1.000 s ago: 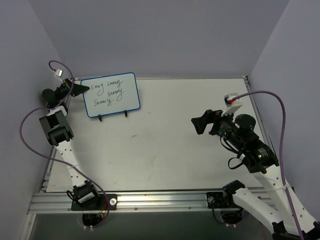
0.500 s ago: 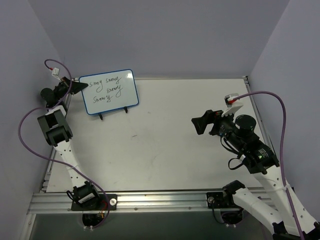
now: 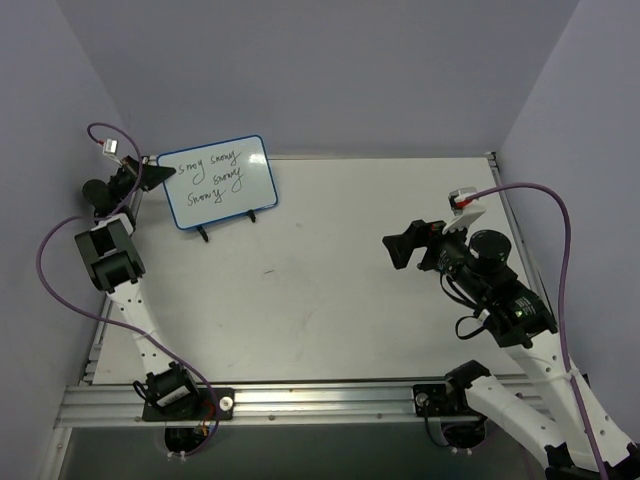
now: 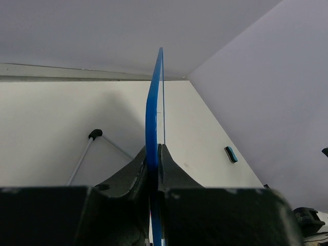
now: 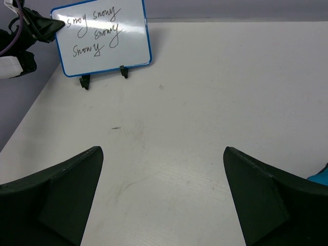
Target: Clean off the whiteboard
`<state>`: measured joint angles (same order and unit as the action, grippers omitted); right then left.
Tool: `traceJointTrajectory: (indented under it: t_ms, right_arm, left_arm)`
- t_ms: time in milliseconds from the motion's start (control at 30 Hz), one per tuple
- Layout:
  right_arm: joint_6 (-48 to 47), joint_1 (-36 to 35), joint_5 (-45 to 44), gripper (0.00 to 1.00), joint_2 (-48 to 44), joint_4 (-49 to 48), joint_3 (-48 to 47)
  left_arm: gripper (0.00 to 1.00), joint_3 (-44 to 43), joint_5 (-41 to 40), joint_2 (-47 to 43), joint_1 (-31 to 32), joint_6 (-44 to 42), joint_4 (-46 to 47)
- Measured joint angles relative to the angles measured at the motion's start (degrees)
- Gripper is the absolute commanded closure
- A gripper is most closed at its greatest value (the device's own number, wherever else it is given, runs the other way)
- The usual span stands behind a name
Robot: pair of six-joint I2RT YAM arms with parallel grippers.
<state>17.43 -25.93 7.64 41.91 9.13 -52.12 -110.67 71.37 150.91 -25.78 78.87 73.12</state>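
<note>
The whiteboard (image 3: 218,183) has a blue frame and two black feet, and stands at the table's back left with black handwriting on its face. My left gripper (image 3: 160,172) is shut on its left edge. In the left wrist view the board (image 4: 154,97) shows edge-on, clamped between the fingers (image 4: 132,169). It also shows in the right wrist view (image 5: 102,36), feet down on the table. My right gripper (image 3: 400,250) hovers over the table's right side, far from the board, open and empty (image 5: 163,151).
A small blue eraser block (image 4: 231,154) lies on the table at the right; a bit of it (image 5: 320,177) shows beside my right finger. The purple walls close in the left, back and right. A small dark mark (image 5: 116,128) is on the tabletop.
My left gripper has drawn the whiteboard a little to the left and back, turning it slightly. The right arm has not moved.
</note>
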Motion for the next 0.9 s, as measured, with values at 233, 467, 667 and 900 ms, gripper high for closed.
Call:
traceJointTrajectory:
  t_ms: [233, 467, 667, 900]
  right_arm:
    - [0.0, 0.0, -0.3, 0.00, -1.9, 0.0, 0.0]
    - [-0.1, -0.1, -0.3, 0.00, -2.9, 0.0, 0.0]
    - [-0.2, -0.1, -0.3, 0.00, -4.1, 0.0, 0.0]
    - [-0.2, -0.6, -0.9, 0.00, -6.8, 0.1, 0.1]
  left_arm:
    - [0.98, 6.9, -2.0, -0.1, -0.8, -1.6, 0.9]
    - [0.98, 13.2, -2.0, -5.4, -0.8, -6.1, 1.0]
    - [0.98, 20.0, -2.4, -9.3, -0.9, -10.1, 1.0]
    - [0.98, 23.0, -2.5, -10.1, -0.9, -10.6, 1.1]
